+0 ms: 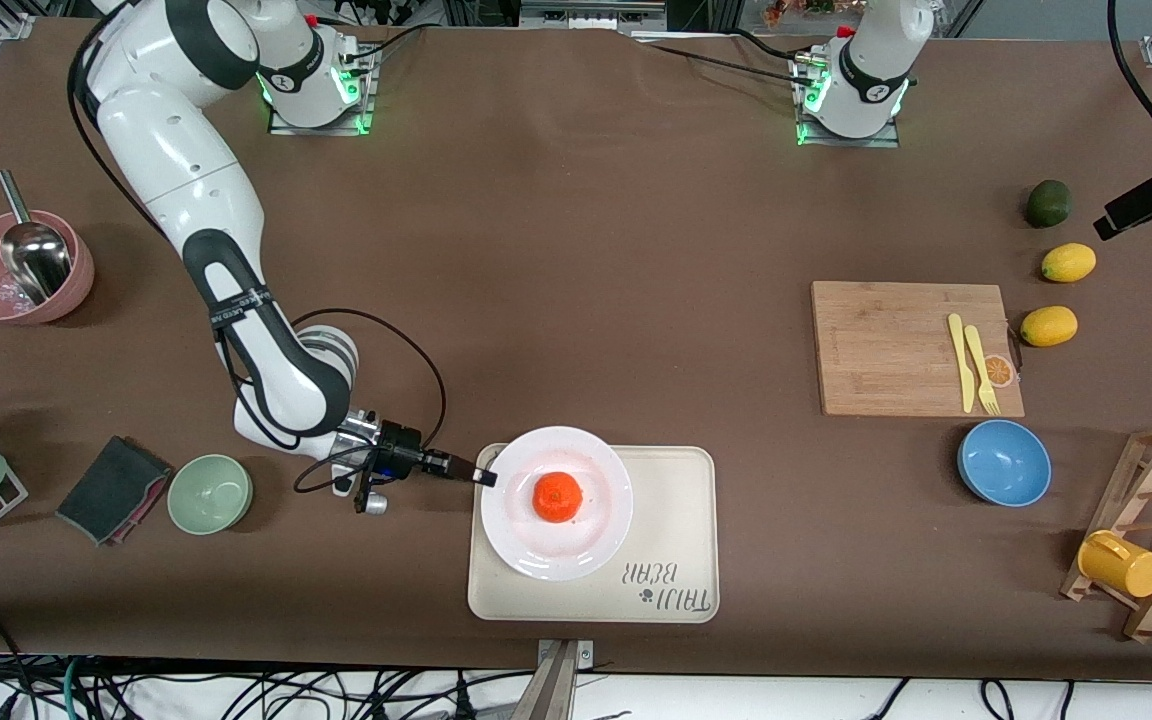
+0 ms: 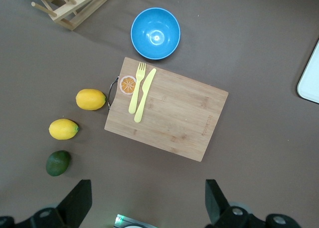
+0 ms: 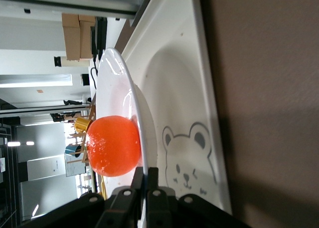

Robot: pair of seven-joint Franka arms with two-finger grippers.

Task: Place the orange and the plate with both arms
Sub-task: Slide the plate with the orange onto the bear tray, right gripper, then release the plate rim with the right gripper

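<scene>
The right gripper [image 1: 485, 477] has its jaws clamped on the rim of the plate [image 1: 556, 503], gripping at the edge facing the right arm's end of the table, probably so the load stays level. The plate is held just above the cream tray [image 1: 671, 530]. The orange [image 1: 557, 496] rests at the plate's centre; it is round, with no distinct long axis. The left gripper [image 2: 144, 203] waits, jaws apart, off to the side of the cutting board [image 2: 169, 115], well away from the tray.

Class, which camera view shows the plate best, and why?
The front view: the whole plate shows round above the tray, orange on it. The right wrist view shows it edge-on; the left wrist view misses it.
</scene>
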